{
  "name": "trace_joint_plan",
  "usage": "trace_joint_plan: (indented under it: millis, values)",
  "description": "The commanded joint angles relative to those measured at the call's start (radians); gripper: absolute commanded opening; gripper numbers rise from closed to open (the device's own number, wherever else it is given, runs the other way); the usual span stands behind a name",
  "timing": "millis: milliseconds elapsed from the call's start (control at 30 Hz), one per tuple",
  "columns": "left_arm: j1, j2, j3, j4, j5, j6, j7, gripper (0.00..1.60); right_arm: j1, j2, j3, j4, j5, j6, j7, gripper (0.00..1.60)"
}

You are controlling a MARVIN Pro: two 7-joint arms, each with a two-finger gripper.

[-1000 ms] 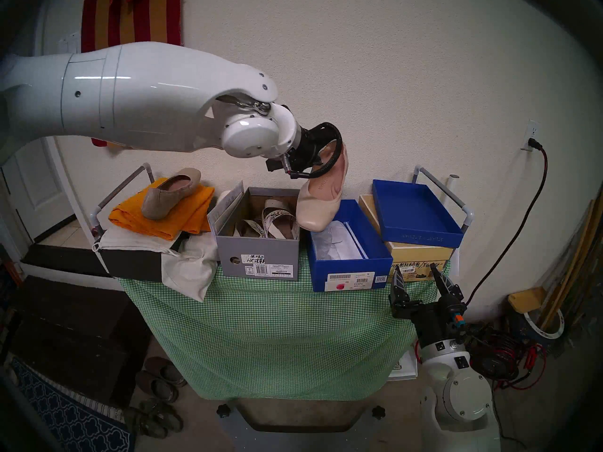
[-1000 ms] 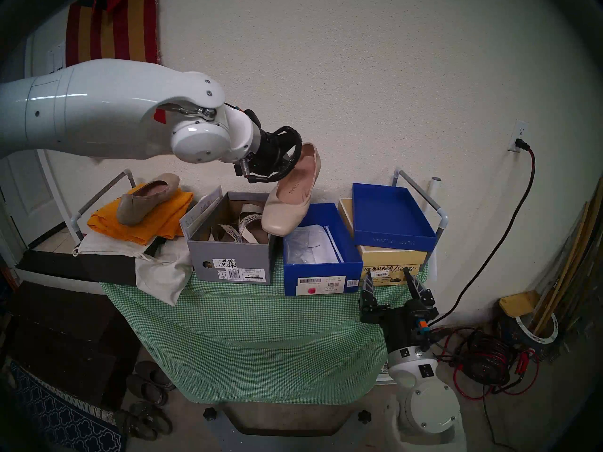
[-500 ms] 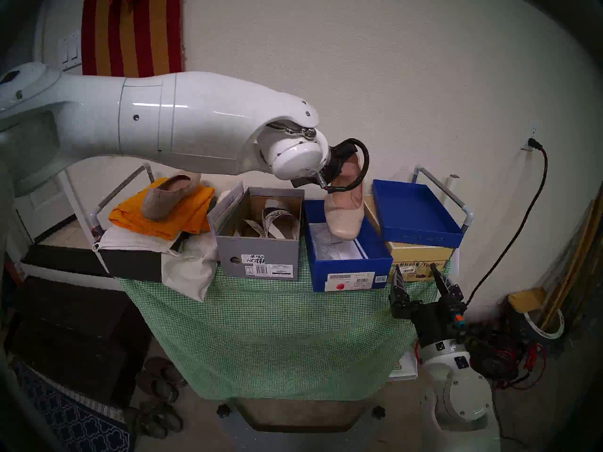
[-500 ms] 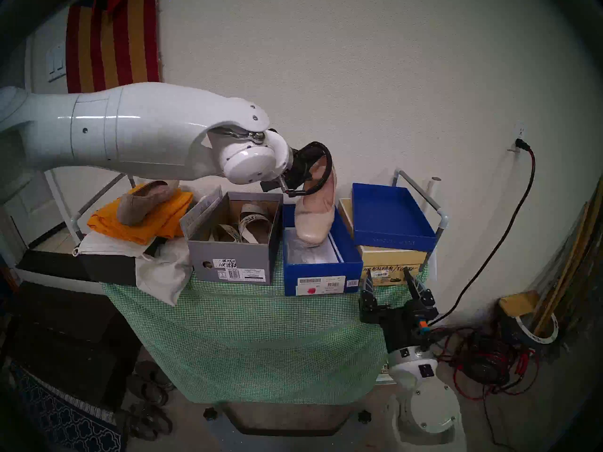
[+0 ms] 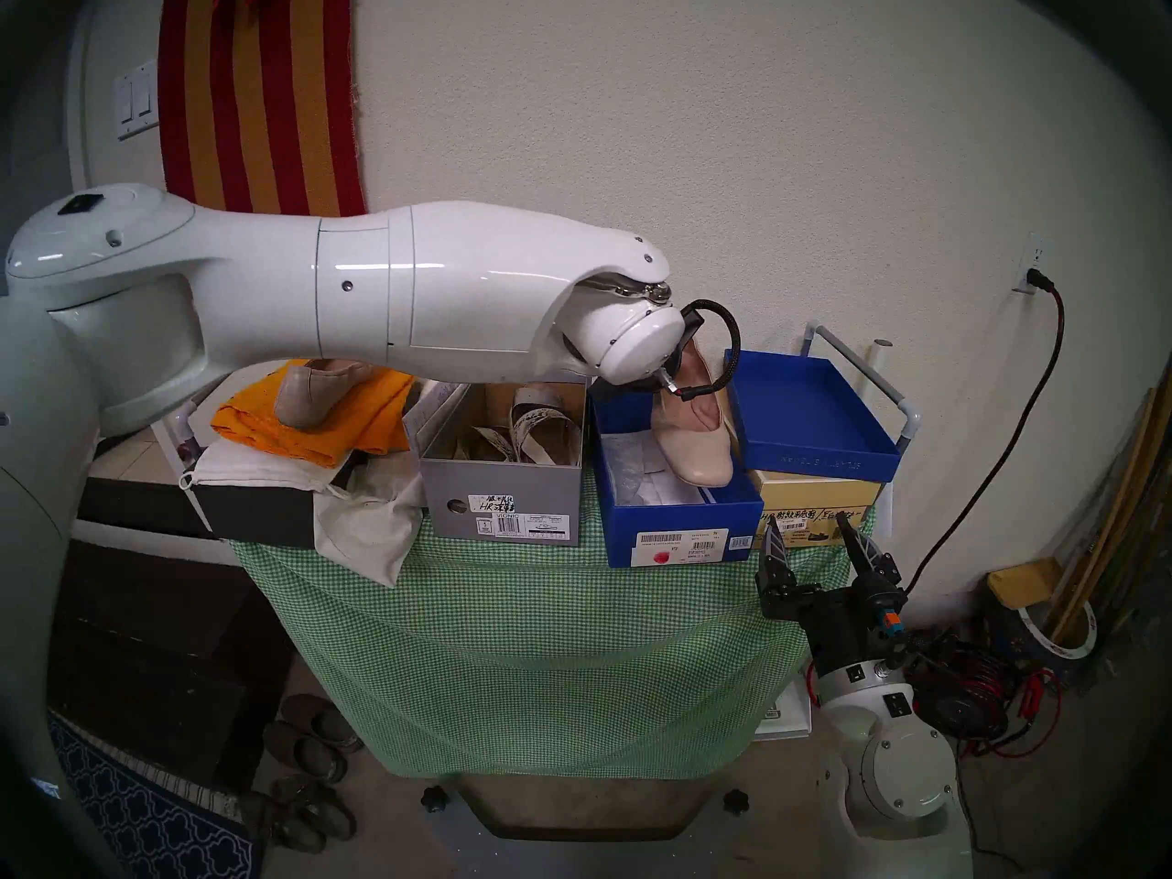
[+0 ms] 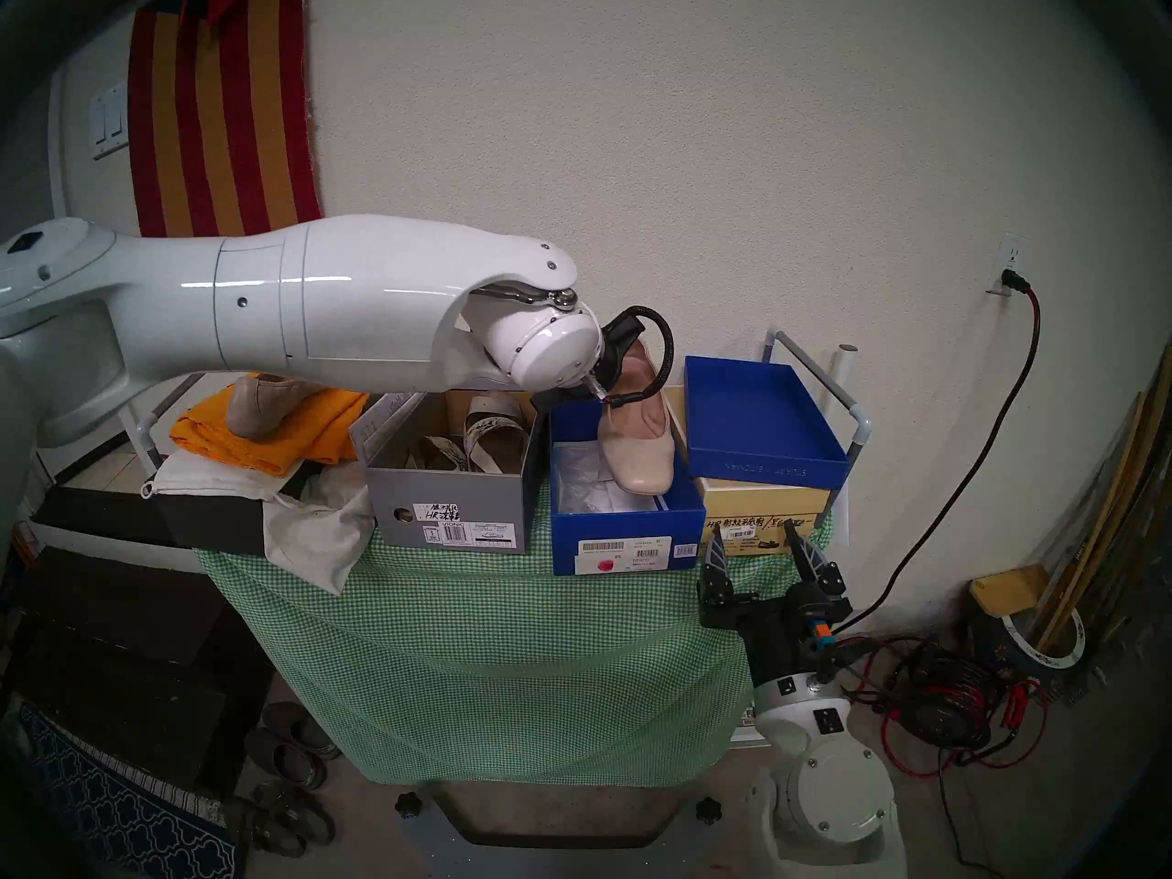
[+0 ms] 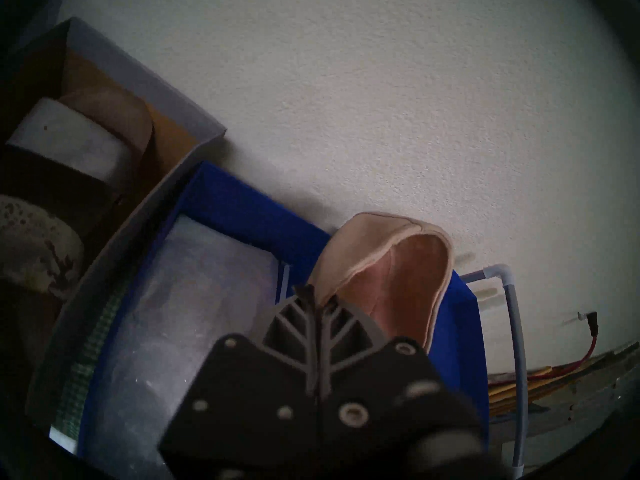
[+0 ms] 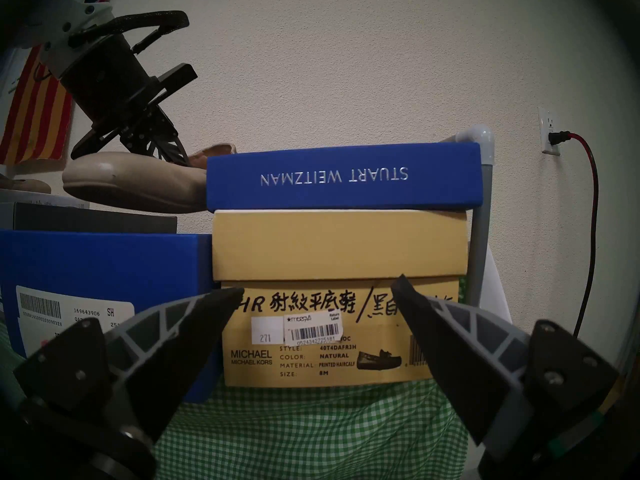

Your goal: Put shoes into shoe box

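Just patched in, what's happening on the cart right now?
The left gripper is shut on the rim of one beige flat and holds it toe-down over the open blue shoe box, its toe near the white tissue paper inside. The other flat lies on the folded orange cloth at the cart's left end, partly behind the arm. The right gripper is open and empty, in front of the tan box.

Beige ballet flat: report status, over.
Left gripper shut on beige ballet flat, toe-down over deep blue box. Right gripper open, idle. Nothing blocking.
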Motion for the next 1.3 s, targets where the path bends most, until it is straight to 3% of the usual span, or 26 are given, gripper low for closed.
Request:
trace_joint_plan:
  millis: [0,200,467,600,733,1267]
  values:
    - [0.118,-0.067,-0.098,0.058,0.002,-0.086,0.092,0.00,0.000,0.000,0.000,-0.001,0.000,0.000,0.000,1.60]
    - [0.198,-0.114,-0.176,0.130,0.002,-0.105,0.172,0.00,0.000,0.000,0.000,-0.001,0.000,0.000,0.000,1.60]
    - [0.291,-0.149,-0.325,0.212,0.002,0.014,0.254,0.00,0.000,0.000,0.000,-0.001,0.001,0.000,0.000,1.60]
    - [0.256,-0.151,-0.293,0.230,0.002,0.098,0.260,0.00,-0.001,0.000,0.000,-0.001,0.001,0.000,0.000,1.60]
    - [0.222,-0.128,-0.272,0.210,0.003,0.134,0.277,0.00,-0.001,0.000,0.000,-0.001,0.001,0.000,0.000,1.60]
    - [0.189,-0.067,-0.284,0.245,0.032,0.203,0.284,0.00,-0.001,0.000,0.000,-0.001,0.001,0.000,0.000,1.60]
